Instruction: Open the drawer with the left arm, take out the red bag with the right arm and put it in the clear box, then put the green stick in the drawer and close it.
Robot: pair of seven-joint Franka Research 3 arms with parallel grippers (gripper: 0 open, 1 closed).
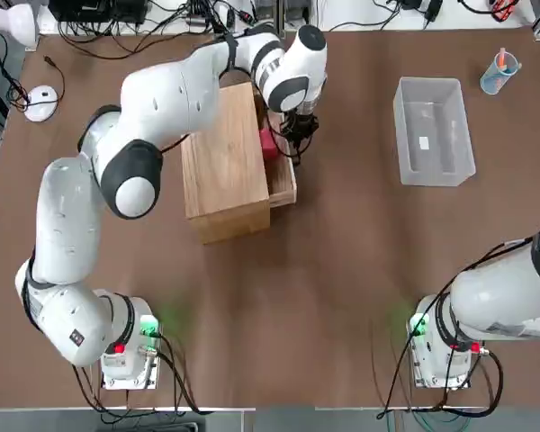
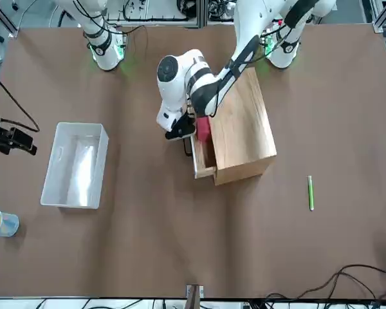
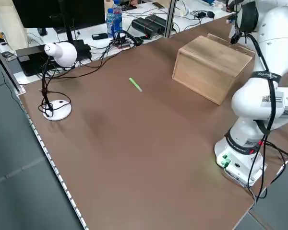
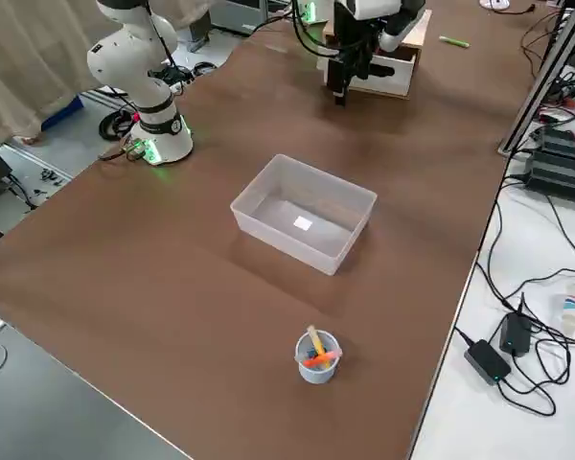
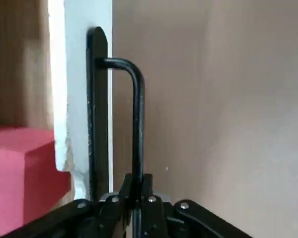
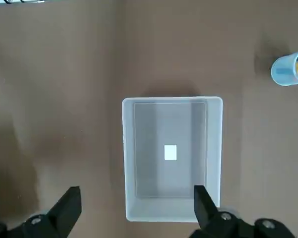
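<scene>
Drawer (image 1: 283,180): stood partly pulled out of the wooden cabinet (image 1: 223,162), just left of centre in the top view's upper half; its front faced the frame's right.
Handle (image 5: 137,119): thin black bar on the drawer front, seen close in the left wrist view.
Left gripper (image 1: 295,131): pressed together on the handle, pinching the bar between its fingertips; in the front view it sat at upper centre (image 2: 180,131), just left of the cabinet.
Left arm (image 1: 153,117): reached from its base at the top view's lower left, arching over the cabinet.
Red bag (image 1: 267,142): lay inside the pulled-out drawer, at its far end, just beside the left gripper; in the left wrist view it filled the lower left (image 5: 20,173).
Clear box (image 1: 432,130): sat on the tabletop (image 1: 342,270) in the top view's upper right, well apart from the cabinet, with a small white label inside.
Right gripper (image 6: 134,208): spread wide, hanging above the clear box (image 6: 171,158) and touching nothing.
Right arm (image 1: 504,292): base and lower links at the top view's lower right.
Green stick (image 2: 311,192): lay on the tabletop at the front view's right, apart from the cabinet.
Blue cup (image 1: 499,72): stood near the top view's upper right corner, beyond the clear box, holding sticks.
</scene>
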